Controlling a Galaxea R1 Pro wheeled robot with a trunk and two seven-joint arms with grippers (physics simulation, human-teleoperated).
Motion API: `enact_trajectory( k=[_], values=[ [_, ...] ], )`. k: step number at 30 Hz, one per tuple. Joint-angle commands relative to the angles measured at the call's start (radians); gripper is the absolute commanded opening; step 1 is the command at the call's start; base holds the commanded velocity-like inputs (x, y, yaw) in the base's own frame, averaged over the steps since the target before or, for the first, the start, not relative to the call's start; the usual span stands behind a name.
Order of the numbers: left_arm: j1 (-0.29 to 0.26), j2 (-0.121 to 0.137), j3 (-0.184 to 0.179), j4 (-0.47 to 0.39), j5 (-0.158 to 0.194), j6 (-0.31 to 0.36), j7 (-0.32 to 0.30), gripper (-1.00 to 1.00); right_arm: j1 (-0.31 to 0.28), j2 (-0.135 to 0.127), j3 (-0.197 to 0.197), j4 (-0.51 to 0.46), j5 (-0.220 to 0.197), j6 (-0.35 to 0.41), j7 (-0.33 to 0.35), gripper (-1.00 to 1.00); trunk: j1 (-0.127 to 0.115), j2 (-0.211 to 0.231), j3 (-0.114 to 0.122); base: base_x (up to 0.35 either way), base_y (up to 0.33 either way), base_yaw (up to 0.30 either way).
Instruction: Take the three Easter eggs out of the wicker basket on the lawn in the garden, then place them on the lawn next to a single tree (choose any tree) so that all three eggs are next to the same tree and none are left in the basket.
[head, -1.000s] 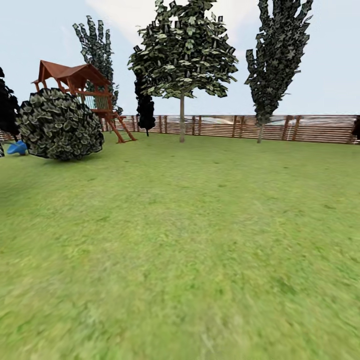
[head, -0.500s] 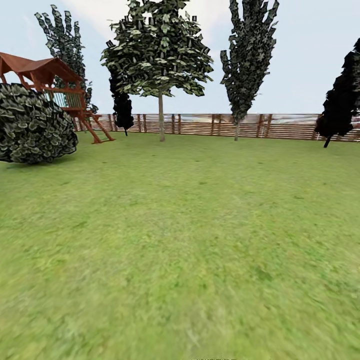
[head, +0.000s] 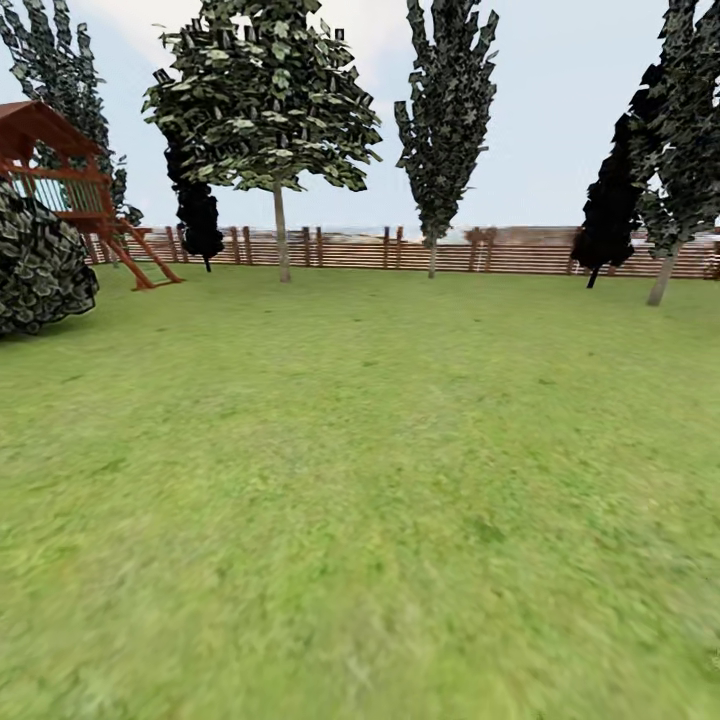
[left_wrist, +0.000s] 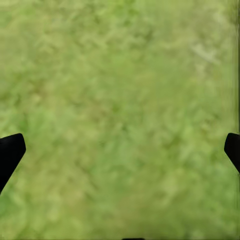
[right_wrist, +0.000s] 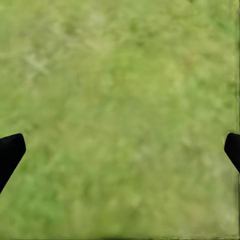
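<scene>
The lawn (head: 380, 470) spreads wide in the head view, mottled green. A tree (head: 279, 230) with a bare grey-brown trunk and a broad crown stands by the back fence, left of centre. A narrower tree (head: 432, 250) rises beside it, and another tree (head: 660, 275) stands at the far right. The wicker basket and the three Easter eggs are out of view. My left gripper (left_wrist: 120, 150) hangs open over bare grass, black fingertips (left_wrist: 10, 152) far apart. My right gripper (right_wrist: 120, 150) is open too, with only grass between its fingertips (right_wrist: 10, 152).
A round leafy bush (head: 35, 265) sits at the left edge, with a red-brown playhouse (head: 60, 170) and its ladder behind it. A brown slatted fence (head: 500, 252) closes the back of the garden. Two dark trees (head: 197, 215) (head: 605, 215) stand near the fence.
The whole head view has swung to the right: bush, playhouse and trees slid left in the picture, and the trees at the far right came into view.
</scene>
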Motion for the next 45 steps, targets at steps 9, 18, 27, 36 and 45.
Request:
enact_trajectory(
  k=[9, 18, 27, 36, 45],
  values=[
    [0.000, -0.001, 0.001, 0.009, -0.002, -0.001, -0.001, 1.00, 0.001, -0.009, -0.042, 0.003, -0.031, -0.014, -0.003, 1.00, 0.000, 0.000, -0.003, 0.000, 0.000, -0.254],
    [0.000, -0.002, 0.002, 0.011, -0.004, -0.001, 0.000, 1.00, 0.001, -0.008, -0.041, 0.005, -0.028, -0.017, -0.004, 1.00, 0.000, 0.000, -0.007, 0.000, 0.000, -0.263],
    [0.001, -0.003, 0.000, 0.027, -0.006, -0.001, 0.000, 1.00, 0.001, -0.010, -0.043, 0.006, -0.031, -0.017, -0.006, 1.00, 0.000, 0.000, -0.009, 0.000, 0.000, -0.256],
    [0.000, -0.003, 0.000, 0.029, -0.005, -0.001, 0.000, 1.00, 0.001, -0.010, -0.043, 0.006, -0.031, -0.017, -0.006, 1.00, 0.000, 0.000, -0.009, 0.000, 0.000, -0.262],
    [0.000, -0.003, 0.000, 0.029, -0.002, -0.001, 0.000, 1.00, 0.001, -0.014, -0.046, 0.006, -0.033, -0.014, 0.000, 1.00, 0.000, 0.000, -0.009, 0.000, 0.000, -0.270]
  ],
)
